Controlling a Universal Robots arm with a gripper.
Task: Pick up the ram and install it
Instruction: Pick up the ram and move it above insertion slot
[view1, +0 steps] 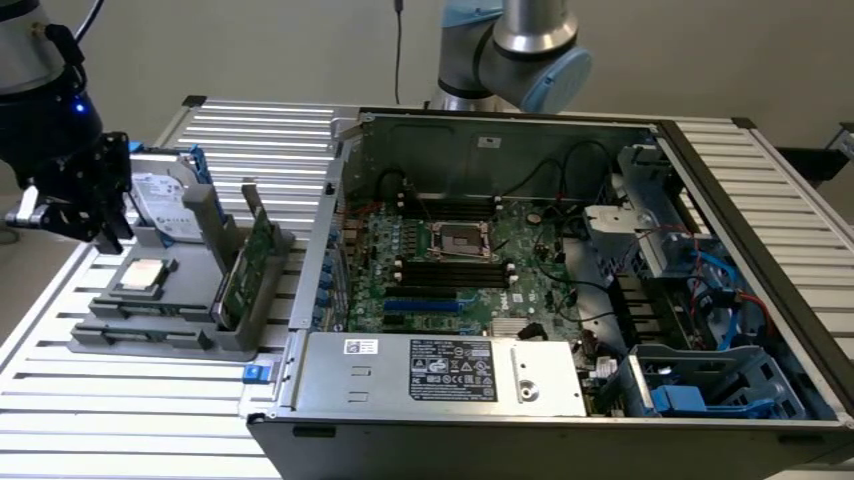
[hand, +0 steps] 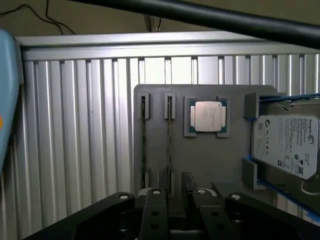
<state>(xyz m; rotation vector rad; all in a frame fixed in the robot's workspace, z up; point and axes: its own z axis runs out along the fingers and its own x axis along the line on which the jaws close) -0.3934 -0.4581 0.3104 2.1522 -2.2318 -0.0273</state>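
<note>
Black metal of the gripper (view1: 80, 222) is seen at the exterior view's left, pointed downward over the far end of a grey holder (view1: 160, 335) that rests on a slatted aluminium table (view1: 120, 400). A silver-and-blue arm joint (view1: 521, 50) is seen behind the open computer case (view1: 561, 300), well apart from the gripper. In the wrist view the gripper (hand: 177, 207) is looked past from above, and its two fingers (hand: 155, 210) are shown parted, with a clear gap between them. Nothing is held in that gap, and nothing is touched by either finger.

The ram (view1: 244, 275) is found standing on its long edge in a slot of the holder, on the holder's near side. It is kept upright between grey posts, and it lies apart from the fingers and lower than they are. A hard drive (view1: 163, 205) is propped just beside the gripper, at the far side of the holder, and a processor chip (view1: 143, 277) is laid flat in a recess near the ram. In the wrist view the same chip (hand: 207, 116) and hard drive (hand: 286, 145) are seen beyond the fingertips. Two narrow slots (hand: 169, 107) are seen running away from the fingers, and a thin dark edge is seen in each, too slender for a green board to be made out there.
</note>
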